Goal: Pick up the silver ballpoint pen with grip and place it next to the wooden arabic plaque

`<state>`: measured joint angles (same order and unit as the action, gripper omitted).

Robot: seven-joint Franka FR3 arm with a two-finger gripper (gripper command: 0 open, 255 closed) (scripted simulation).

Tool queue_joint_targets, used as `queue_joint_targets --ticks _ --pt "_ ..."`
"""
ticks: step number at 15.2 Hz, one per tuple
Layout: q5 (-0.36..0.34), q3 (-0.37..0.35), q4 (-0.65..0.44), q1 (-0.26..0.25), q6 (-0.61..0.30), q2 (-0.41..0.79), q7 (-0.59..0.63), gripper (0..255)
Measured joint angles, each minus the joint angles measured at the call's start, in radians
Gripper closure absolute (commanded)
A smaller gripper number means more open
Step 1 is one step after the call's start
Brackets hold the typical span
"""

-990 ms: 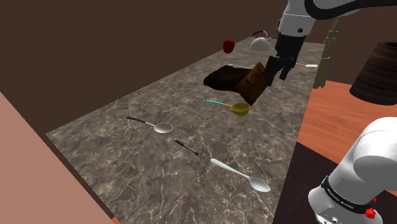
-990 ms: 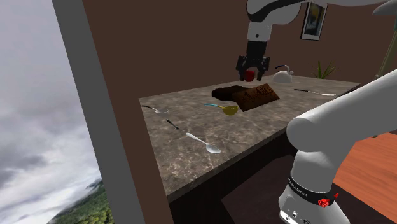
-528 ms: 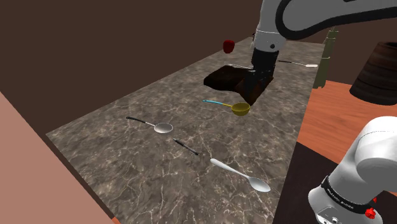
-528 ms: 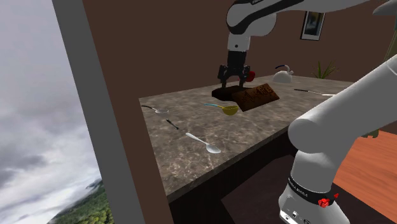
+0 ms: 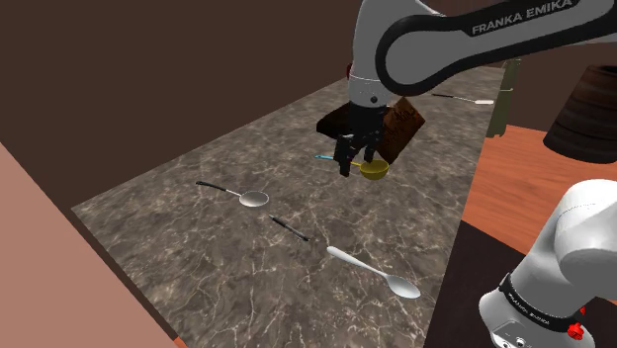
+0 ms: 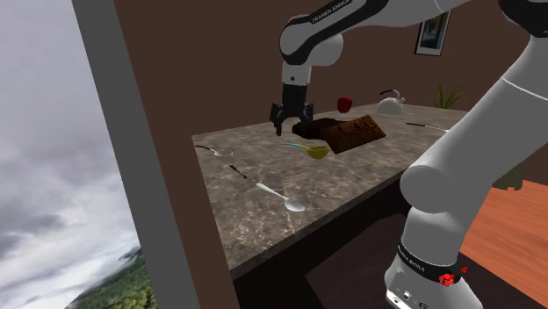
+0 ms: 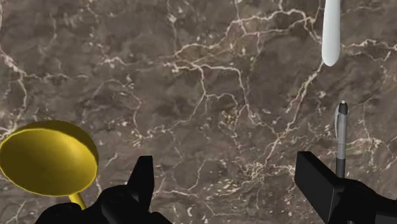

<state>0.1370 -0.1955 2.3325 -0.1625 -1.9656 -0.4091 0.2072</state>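
One dark-handled spoon (image 5: 242, 195) with a silver bowl lies nearest the wall-side edge of the counter (image 5: 178, 247) in the shoulder view. Next to the right comes the task's pen (image 5: 290, 228), slim, dark and silver, flat on the stone about midway between the counter's long edges and toward its near end. A white spoon (image 5: 376, 272) follows, close to the stand-side edge. Further right and deeper in, the gripper (image 5: 354, 158) hangs above the counter with its fingers spread and nothing between them. It is just beside a yellow scoop (image 5: 373, 169), and the brown plaque (image 5: 400, 124) lies beyond that toward the far end. The step in hand is, I judge, the reach for the pen. In the wrist view the pen (image 7: 341, 137) lies outside the gap, one end passing behind a finger, and its barrel runs across the closing line, so the wrist likely needs no turn. Slide the hand sideways until the barrel sits centred, keeping off the scoop (image 7: 48, 157) and white spoon (image 7: 332, 32). Then come down low and close on the barrel's middle, since so thin a thing may roll or slip. Counted: one pen, one plaque, two spoons, one scoop, and one long utensil (image 5: 465, 99) at the far end.
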Motion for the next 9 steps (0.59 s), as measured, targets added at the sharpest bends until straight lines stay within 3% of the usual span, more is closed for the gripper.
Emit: queue_joint_targets --ticks 9 --pt "-0.021 -0.114 -0.151 -0.056 -0.125 0.281 0.095 0"
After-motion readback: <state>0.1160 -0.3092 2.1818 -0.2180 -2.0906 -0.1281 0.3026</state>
